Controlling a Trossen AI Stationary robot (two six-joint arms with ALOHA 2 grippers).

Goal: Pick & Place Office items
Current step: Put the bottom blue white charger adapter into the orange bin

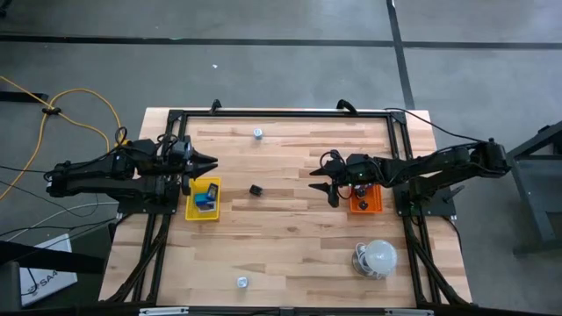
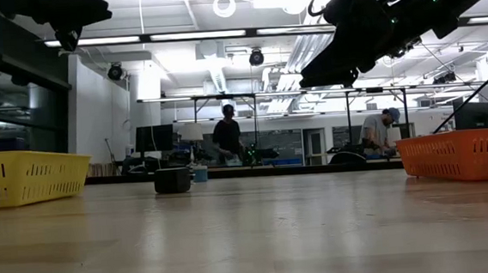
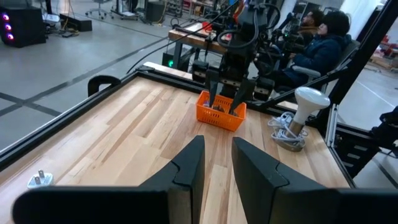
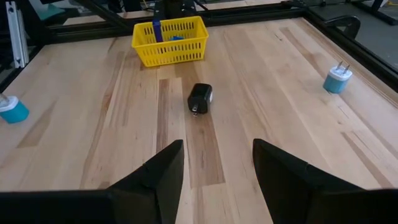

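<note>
Above the counter (image 1: 290, 246), right gripper (image 1: 328, 185) spread toward the black block (image 1: 256, 190); approaching off-centre could knock it away. Left gripper (image 1: 209, 163) nearly pressed together, empty.

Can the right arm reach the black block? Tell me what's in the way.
Probably yes. The right gripper is open and faces the black block across bare table; nothing lies between them.

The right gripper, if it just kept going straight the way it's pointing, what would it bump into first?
Probably the small black block lying on the table straight ahead of the open right gripper. Beyond it, a little off that line, stands the yellow tray. The gripper hangs above the wood, so it might pass over the block.
</note>
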